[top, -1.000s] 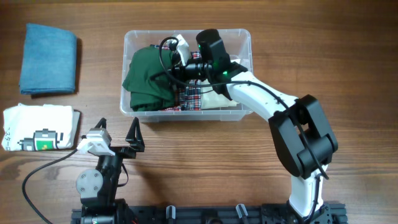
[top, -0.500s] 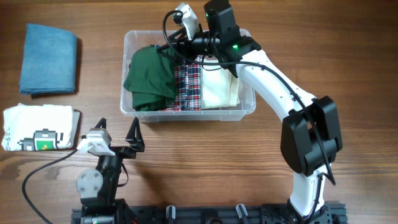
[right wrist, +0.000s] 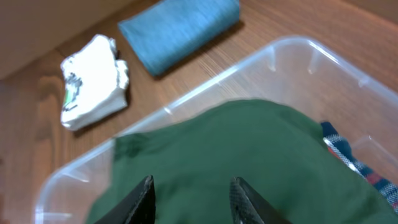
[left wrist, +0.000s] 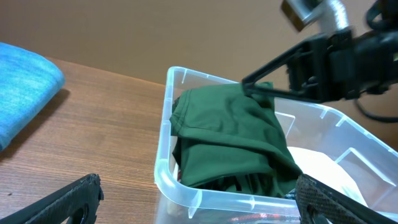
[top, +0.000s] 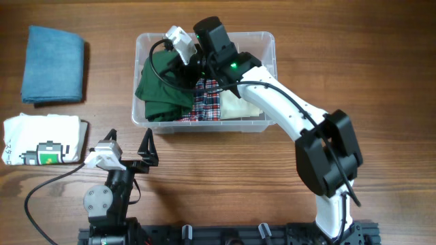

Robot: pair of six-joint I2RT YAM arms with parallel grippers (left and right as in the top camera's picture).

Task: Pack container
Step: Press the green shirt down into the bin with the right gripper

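**Bulging cloth may be snagged under parted fingers**

The right gripper [right wrist: 192, 184] is held with its jaws apart and nothing between them. The green garment [top: 163, 88] is found directly beneath its fingertips; whether it is touched cannot be told. The container [top: 238, 126] is spread out below and around this gripper, and a plaid cloth [top: 208, 102] and a cream cloth [top: 242, 109] are packed behind the fingers, toward the wrist.

The green garment is heaped close to the rim. If a fold is caught on a finger during a lift, it is likely to be dragged out over the wall. If the rim is struck, the container may be shoved along the table.

A blue towel [top: 53, 63] and a white folded garment [top: 44, 139] are left well beyond the fingertips, outside the container. Little room is judged to be left for them.

The left gripper [top: 129, 139] is also held wide apart and empty, with the container just ahead of it.
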